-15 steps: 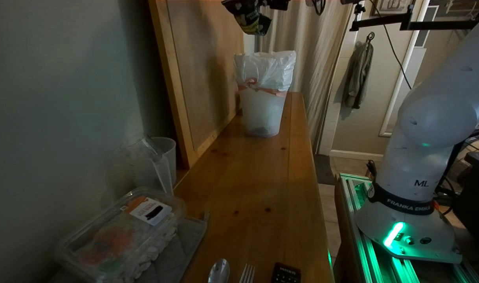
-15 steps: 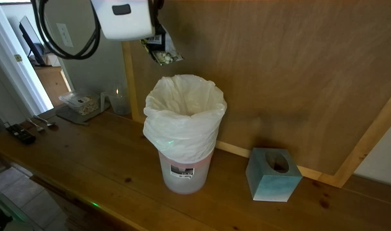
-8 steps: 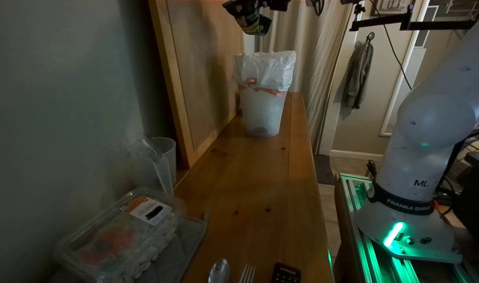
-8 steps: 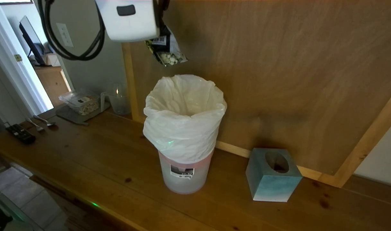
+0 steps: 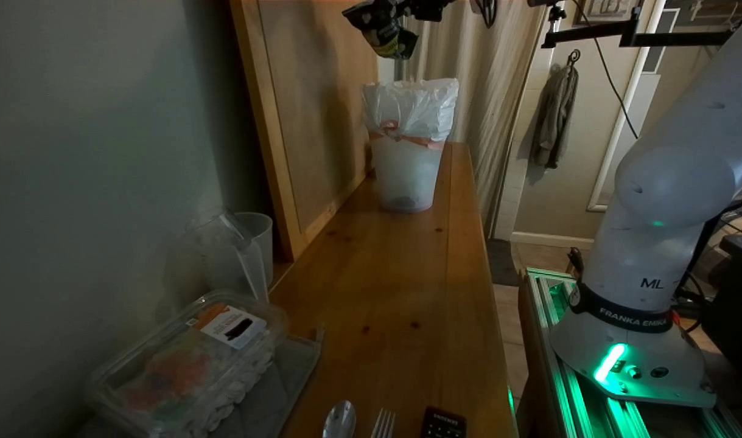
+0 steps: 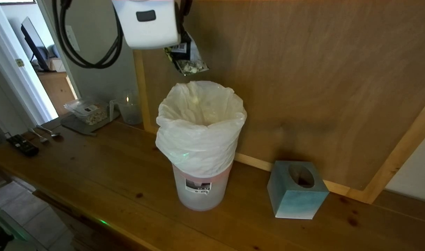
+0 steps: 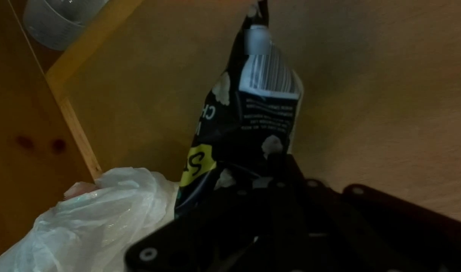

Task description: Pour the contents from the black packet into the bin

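A black packet with yellow and white markings (image 7: 249, 124) is in my gripper (image 7: 281, 162), which is shut on its edge. The packet hangs tilted in both exterior views (image 5: 383, 33) (image 6: 188, 57), above the bin's rim and toward its far-left side in an exterior view. A pale popcorn pattern or contents shows at its lower end; I cannot tell which. The packet's opening is not clearly seen. The bin (image 6: 202, 146) is translucent white with a white liner folded over its rim. It stands upright and also shows in the wrist view (image 7: 101, 223). A faint yellowish spot shows inside it.
A blue tissue box (image 6: 297, 190) stands beside the bin. A wooden panel (image 6: 303, 87) rises close behind. A clear food container (image 5: 188, 359), a measuring jug (image 5: 237, 249), a spoon (image 5: 339, 420), a fork (image 5: 383, 423) and a remote (image 5: 444, 422) lie farther along the wooden counter (image 5: 395, 292).
My gripper and the packet have moved right and slightly down in an exterior view, closer over the bin's mouth. A faint yellowish spot now shows inside the bin. The bin has not moved.
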Controlling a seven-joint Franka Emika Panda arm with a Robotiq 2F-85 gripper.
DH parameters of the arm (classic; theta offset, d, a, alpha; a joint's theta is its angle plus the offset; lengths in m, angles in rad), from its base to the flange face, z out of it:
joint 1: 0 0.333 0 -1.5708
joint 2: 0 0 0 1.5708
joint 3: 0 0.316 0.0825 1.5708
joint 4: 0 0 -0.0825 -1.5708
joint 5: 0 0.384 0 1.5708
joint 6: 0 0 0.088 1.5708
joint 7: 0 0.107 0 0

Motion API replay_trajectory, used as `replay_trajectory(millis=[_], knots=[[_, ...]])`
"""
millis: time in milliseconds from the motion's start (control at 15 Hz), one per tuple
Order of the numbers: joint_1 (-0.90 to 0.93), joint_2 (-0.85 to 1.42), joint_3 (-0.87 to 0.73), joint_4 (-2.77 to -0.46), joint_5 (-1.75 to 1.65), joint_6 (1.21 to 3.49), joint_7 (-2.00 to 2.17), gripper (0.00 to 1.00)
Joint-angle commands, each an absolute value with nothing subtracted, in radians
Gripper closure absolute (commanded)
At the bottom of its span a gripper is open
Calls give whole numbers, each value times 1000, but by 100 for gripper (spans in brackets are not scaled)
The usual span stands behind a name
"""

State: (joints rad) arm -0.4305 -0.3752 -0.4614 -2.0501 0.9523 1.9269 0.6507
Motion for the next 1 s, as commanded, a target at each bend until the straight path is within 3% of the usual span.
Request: replay_trajectory(millis=[0, 933], knots=[[-443, -348, -450, -2017, 948, 1907, 658, 100], [-435, -523, -277, -2132, 538, 2005, 548, 100]])
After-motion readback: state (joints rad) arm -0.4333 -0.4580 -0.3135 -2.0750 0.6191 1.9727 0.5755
